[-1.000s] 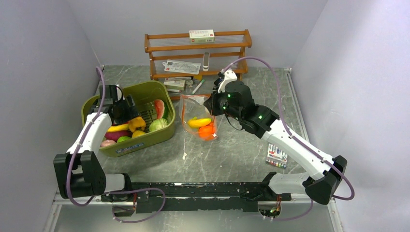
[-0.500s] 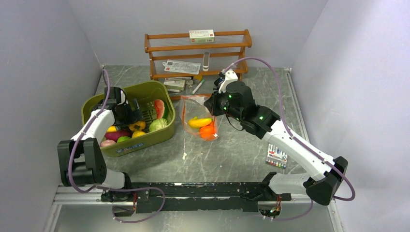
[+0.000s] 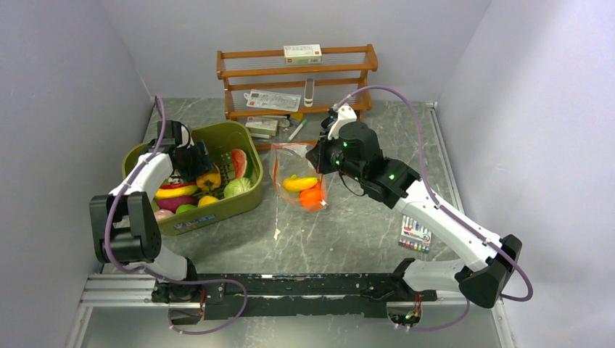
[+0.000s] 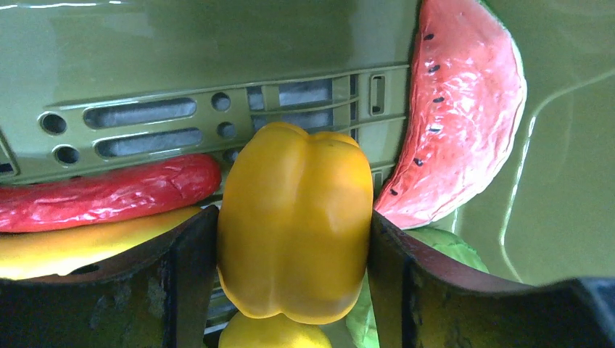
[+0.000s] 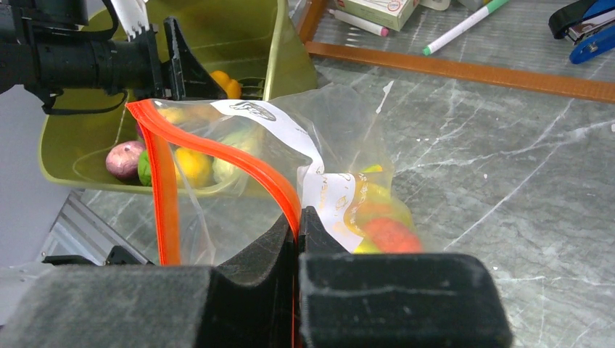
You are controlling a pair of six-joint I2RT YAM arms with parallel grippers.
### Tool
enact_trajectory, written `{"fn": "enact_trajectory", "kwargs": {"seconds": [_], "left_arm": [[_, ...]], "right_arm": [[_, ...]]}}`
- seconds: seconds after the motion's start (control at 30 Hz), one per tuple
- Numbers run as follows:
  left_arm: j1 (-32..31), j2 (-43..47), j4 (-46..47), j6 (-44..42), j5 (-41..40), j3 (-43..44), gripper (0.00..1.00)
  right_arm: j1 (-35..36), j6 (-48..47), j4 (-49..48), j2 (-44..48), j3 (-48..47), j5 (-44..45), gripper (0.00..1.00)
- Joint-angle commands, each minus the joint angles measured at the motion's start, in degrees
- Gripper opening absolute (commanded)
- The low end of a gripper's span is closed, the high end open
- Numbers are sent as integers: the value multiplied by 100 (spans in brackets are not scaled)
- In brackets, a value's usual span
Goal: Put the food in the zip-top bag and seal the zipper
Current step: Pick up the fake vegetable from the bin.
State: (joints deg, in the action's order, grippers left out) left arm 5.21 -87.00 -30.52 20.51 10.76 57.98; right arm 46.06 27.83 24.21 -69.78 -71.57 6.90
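Left end effector [image 4: 290, 290] rightward (around pepper [image 4: 294, 210])

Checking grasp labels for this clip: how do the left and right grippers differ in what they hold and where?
The left gripper is shut on a yellow pepper, jaws spread around its sides; the right gripper pinches the thin orange-red edge of the clear bag, jaws nearly touching. The left gripper is inside the green tub; the right gripper is above the table, holding the bag's mouth open. Both grip something.
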Motion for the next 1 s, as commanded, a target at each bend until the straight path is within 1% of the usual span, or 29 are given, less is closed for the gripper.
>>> {"fn": "enact_trajectory", "kwargs": {"seconds": [0.0, 0.1, 0.3, 0.4, 0.47, 0.6, 0.87, 0.97], "left_arm": [[41, -64, 210, -16, 255, 212, 46], [41, -50, 177, -3, 202, 268, 42], [41, 94, 80, -3, 104, 361, 40], [41, 282, 35, -3, 20, 393, 40], [41, 394, -24, 213, -19, 435, 40], [40, 787, -171, 269, -3, 528, 38], [15, 1643, -332, 269, 455, 708, 36], [6, 1899, -332, 265, 783, 763, 36]], "right_arm": [[-31, -24, -222, 47, -27, 13, 0], [-28, -32, -225, 41, -50, 14, 0], [-27, -51, -217, 10, -50, 22, 0], [-34, -45, -218, 7, -27, 27, 0], [-27, -50, -223, 0, -2, 40, 0], [-30, -59, -271, -39, 129, 97, 0], [-43, 29, -259, -155, 152, 48, 0], [-44, 45, -280, -208, 124, 24, 0]]}}
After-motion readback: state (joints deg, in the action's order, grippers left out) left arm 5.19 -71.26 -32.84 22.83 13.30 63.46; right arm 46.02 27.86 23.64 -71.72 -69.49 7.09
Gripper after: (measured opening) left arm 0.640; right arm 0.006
